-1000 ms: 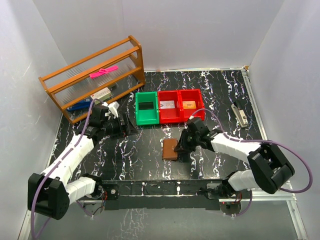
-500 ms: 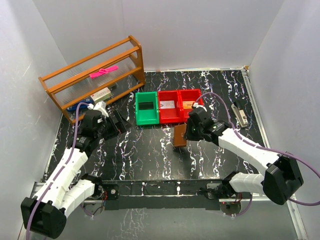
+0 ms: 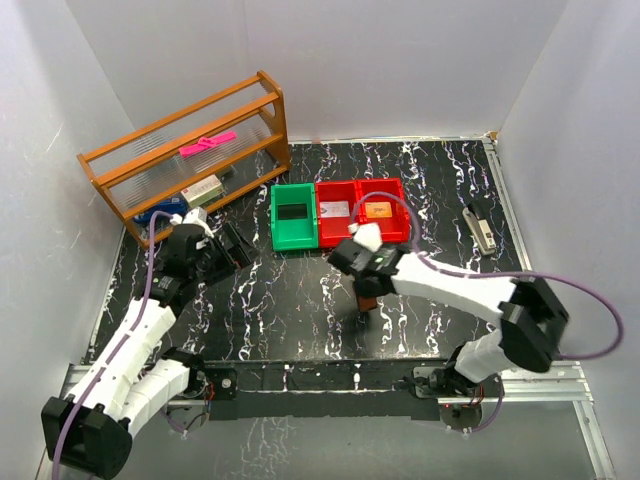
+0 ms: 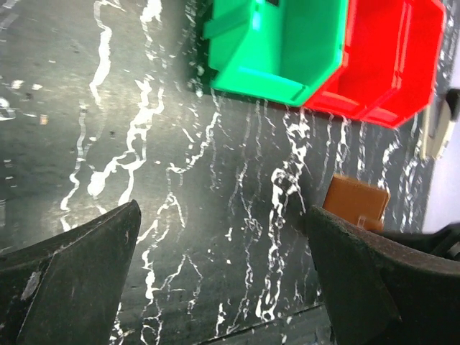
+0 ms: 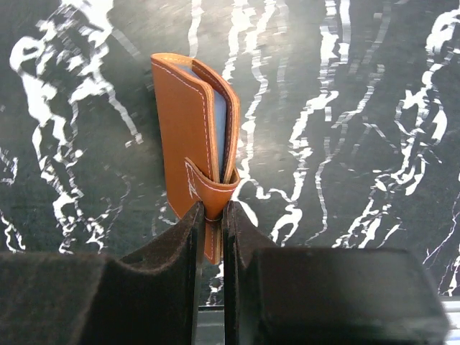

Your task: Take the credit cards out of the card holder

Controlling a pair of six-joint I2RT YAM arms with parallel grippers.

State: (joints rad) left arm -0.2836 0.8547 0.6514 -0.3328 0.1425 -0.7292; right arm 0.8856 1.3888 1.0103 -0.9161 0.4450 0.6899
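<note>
Pinching the card holder with the right fingers, clamped tight on its near end by the little strap. Held on edge, halves slightly ajar, with a pale blue strip between the brown covers; can't tell whether lining or card. Sitting about mid-counter, just in front of the red bins but apart from them. Can't tell whether touching the counter or lifted off it.

Spread wide at the left fingers, with nothing between them, over bare counter left of the green bin. Visible from the left wrist too: card holder off to the right, bins along the top.

Lined up side by side in the back half, touching: green bin, then two red bins. Holding a dark flat thing in the green one, a pale card in the middle one, an orange card in the right one.

Parked at back left: wooden rack, with a pink item on its top shelf. Lying near the right edge, well apart from everything else: stapler.
</note>
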